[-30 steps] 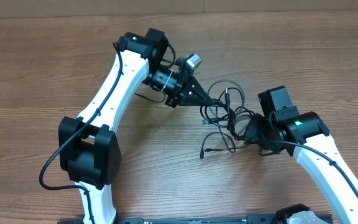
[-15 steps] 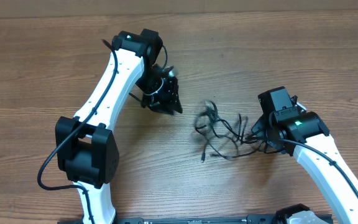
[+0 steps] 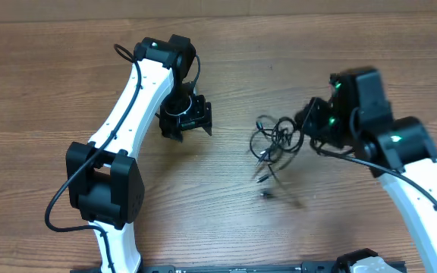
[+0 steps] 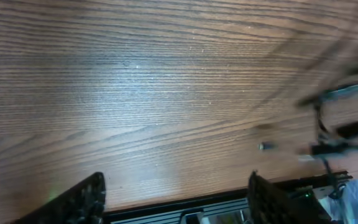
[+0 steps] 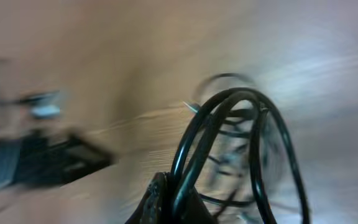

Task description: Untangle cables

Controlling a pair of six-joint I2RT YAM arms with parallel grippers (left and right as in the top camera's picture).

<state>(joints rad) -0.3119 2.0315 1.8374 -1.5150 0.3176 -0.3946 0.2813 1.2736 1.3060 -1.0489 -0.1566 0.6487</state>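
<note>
The brown wood-grain table [image 3: 51, 91] shows the cables [image 3: 274, 139] as a blurred black tangle of loops, thin plug ends trailing just below the tangle; whether it touches the wood is unclear.

Table [image 3: 51, 91], under the left pincer [image 3: 188, 132]: brown wood grain with a soft sheen. Cables [image 5: 194, 134], rising from the right pincer [image 3: 308, 129]: smooth, glossy black sheathing. Left pincer fingers [image 4: 82, 198]: matt black plastic. Arm shells [image 3: 139, 83]: smooth white plastic.
</note>
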